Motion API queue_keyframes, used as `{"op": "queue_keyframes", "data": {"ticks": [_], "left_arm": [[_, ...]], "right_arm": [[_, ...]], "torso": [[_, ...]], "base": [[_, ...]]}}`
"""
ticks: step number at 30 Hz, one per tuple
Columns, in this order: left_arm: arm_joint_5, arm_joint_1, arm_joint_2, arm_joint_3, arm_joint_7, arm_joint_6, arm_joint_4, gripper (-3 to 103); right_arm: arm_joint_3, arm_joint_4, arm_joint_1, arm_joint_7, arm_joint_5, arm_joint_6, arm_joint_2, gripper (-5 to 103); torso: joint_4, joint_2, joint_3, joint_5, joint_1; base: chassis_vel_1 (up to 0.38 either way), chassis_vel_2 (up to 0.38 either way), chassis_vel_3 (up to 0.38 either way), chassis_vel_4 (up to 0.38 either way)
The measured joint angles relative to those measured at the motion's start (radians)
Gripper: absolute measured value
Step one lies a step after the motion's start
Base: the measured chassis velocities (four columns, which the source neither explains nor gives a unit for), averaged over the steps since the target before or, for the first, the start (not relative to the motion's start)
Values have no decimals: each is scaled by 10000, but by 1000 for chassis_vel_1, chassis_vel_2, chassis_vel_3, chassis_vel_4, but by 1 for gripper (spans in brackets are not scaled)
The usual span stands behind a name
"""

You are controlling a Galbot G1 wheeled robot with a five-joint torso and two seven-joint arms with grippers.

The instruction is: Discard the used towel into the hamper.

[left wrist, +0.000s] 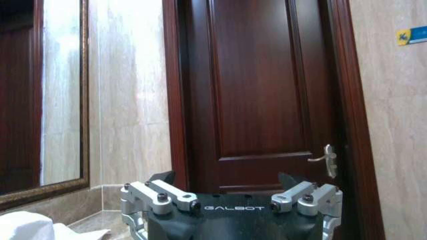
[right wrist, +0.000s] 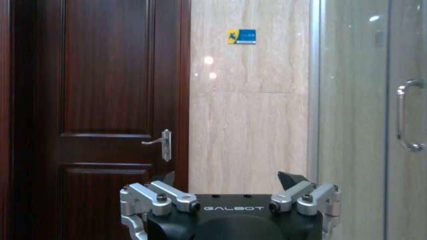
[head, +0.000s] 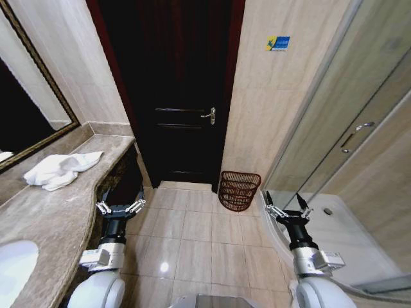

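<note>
Left gripper (left wrist: pixel 227 179), black body with silver finger mounts, jaws spread wide, pointed at a dark wooden door (left wrist: pixel 260 90) with a metal lever handle (left wrist: pixel 325 159); beside it a marble wall, a framed mirror (left wrist: pixel 43 95), and what appears to be a white towel (left wrist: pixel 30 227) on the counter.

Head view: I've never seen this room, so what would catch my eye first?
The dark wooden door straight ahead dominates, with the reddish wire hamper on the tiled floor by the wall just right of it. On the counter at the left lies a crumpled white towel below the mirror. Both grippers, left and right, hang open and empty over the floor.
</note>
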Motion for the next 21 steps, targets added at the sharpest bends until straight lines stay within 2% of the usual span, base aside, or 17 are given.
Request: {"op": "queue_keyframes", "data": {"ticks": [21], "left_arm": [[40, 29, -61, 10, -5, -62, 1, 100]], "right_arm": [[8, 89, -31, 16, 8, -6, -17, 100]], "torso": [[0, 0, 0, 0, 0]], "base": [[-66, 111, 113, -67]]}}
